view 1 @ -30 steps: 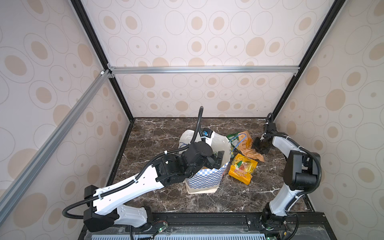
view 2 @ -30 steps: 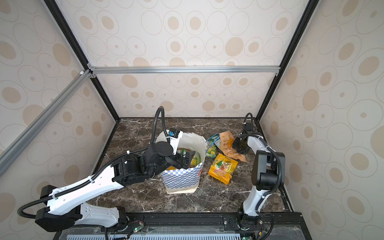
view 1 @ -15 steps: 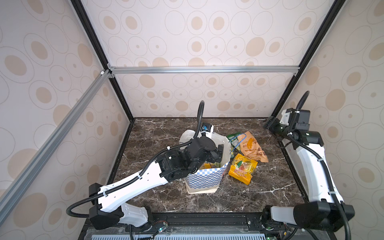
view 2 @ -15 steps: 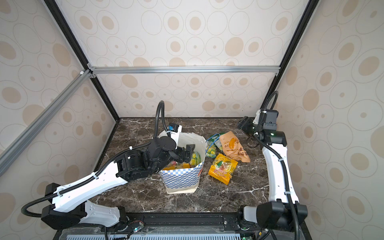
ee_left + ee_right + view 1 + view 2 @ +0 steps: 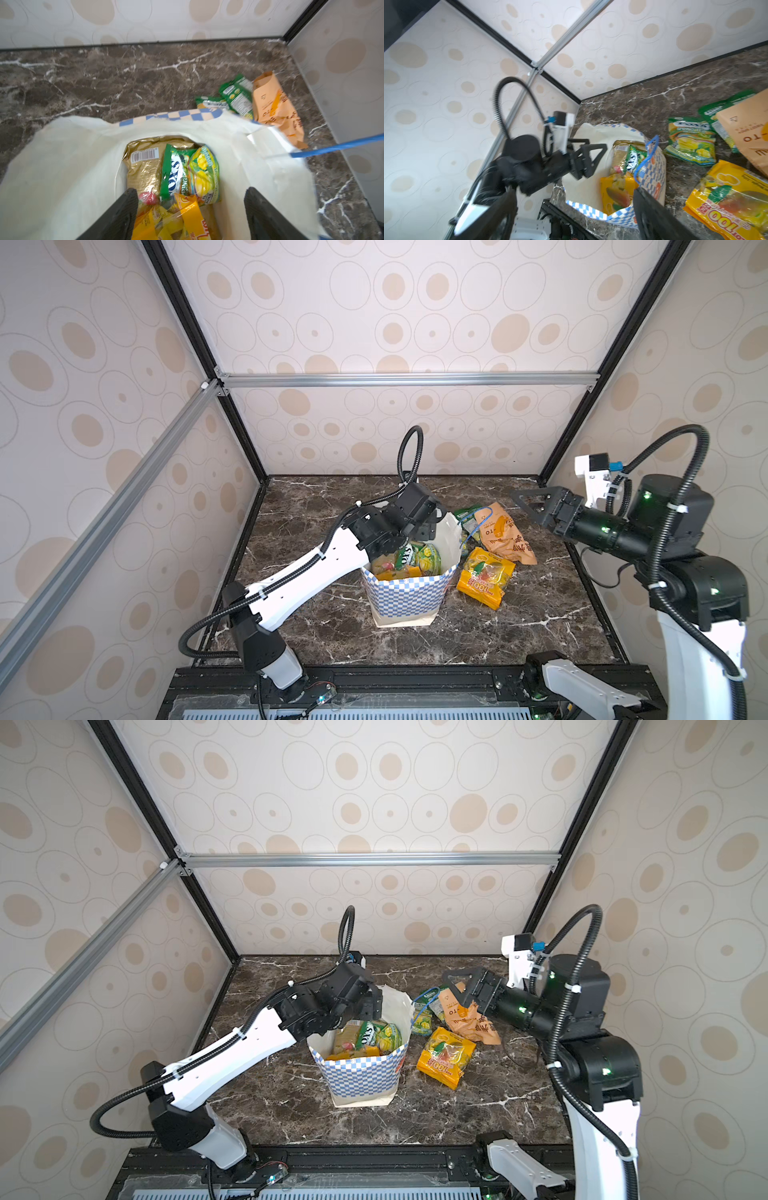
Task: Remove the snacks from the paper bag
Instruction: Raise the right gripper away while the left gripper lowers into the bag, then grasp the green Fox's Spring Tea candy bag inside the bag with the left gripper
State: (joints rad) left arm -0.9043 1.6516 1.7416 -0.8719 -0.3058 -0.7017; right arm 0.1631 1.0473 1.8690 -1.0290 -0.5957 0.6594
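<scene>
Left arm first: rises from the near-left base, slants up and right across the table (image 5: pixel 299 497), bends down at the wrist over the paper bag (image 5: pixel 405 593). Puts the left gripper (image 5: pixel 422 529) at the far-left rim of the mouth, aimed down and inward. In the left wrist view shows its fingers (image 5: pixel 124 212) wide apart, clamped on nothing, tips just above the packets inside.

Mid-table, the paper bag: stands upright, mouth up and spread open, checkered band facing near, white inside on show. Holds a gold bag (image 5: pixel 143 166) on end, barcode uppermost, with a green packet (image 5: pixel 174 172) and a yellow-green packet (image 5: pixel 204 170) upright beside it, and an orange-yellow packet (image 5: pixel 187 216) nearest the fingers. Trails a blue cord (image 5: pixel 482 522) from the right rim out over the snacks on the table.

Right of the paper bag: two green packets (image 5: pixel 467 516) lying flat at the far side, one tucked partly under a chips bag (image 5: pixel 505 537), also flat, long axis from far left to near right. Just near of that, a gummy bag (image 5: pixel 484 576), flat, face up, close beside the paper bag's right wall.

Right arm last: stands up from the near-right base, elbow high, forearm about level and aimed left. Carries the right gripper (image 5: pixel 530 504) in the air, clear of the table, by the chips bag, pointing left. Fingers (image 5: pixel 652 212) apart in the right wrist view, nothing between them.
</scene>
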